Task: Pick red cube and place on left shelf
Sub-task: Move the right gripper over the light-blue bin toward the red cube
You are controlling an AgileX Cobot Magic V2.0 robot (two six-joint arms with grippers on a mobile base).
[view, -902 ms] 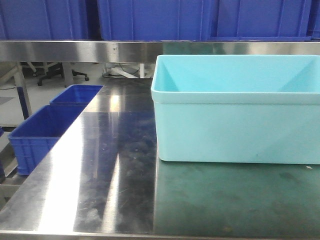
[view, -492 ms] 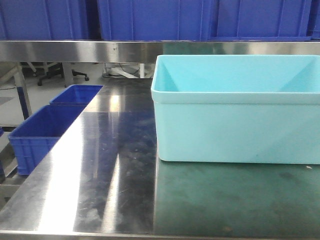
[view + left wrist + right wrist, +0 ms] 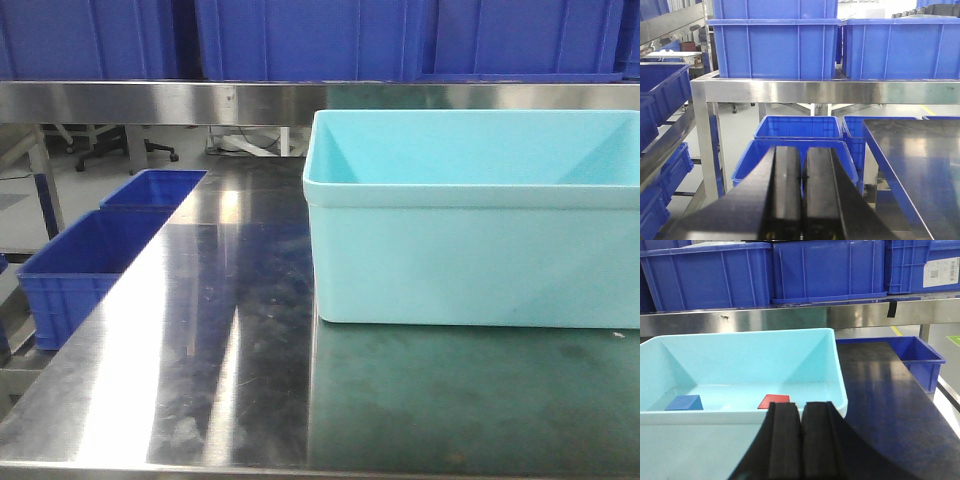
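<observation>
Two black grippers show, each in its own wrist view, and both have their fingers pressed flat together with nothing between them. The left gripper (image 3: 802, 200) hangs off the left edge of the brushed stainless-steel table (image 3: 915, 160), above open dark-blue plastic crates (image 3: 797, 132) standing low beside it. The right gripper (image 3: 801, 440) hovers at the near wall of the pale turquoise plastic bin (image 3: 740, 333), apart from what lies inside.

On the bin's floor, toward that near wall, sits the small red cube (image 3: 773, 401) (only its top face shows above the rim), and well to its left a flat blue block (image 3: 684, 402). The bin stands on the right half of the table. Behind and above it runs a long stainless-steel shelf (image 3: 150, 100) bearing large dark-blue storage crates (image 3: 300, 40). From the front view the bin's own wall hides its floor.
</observation>
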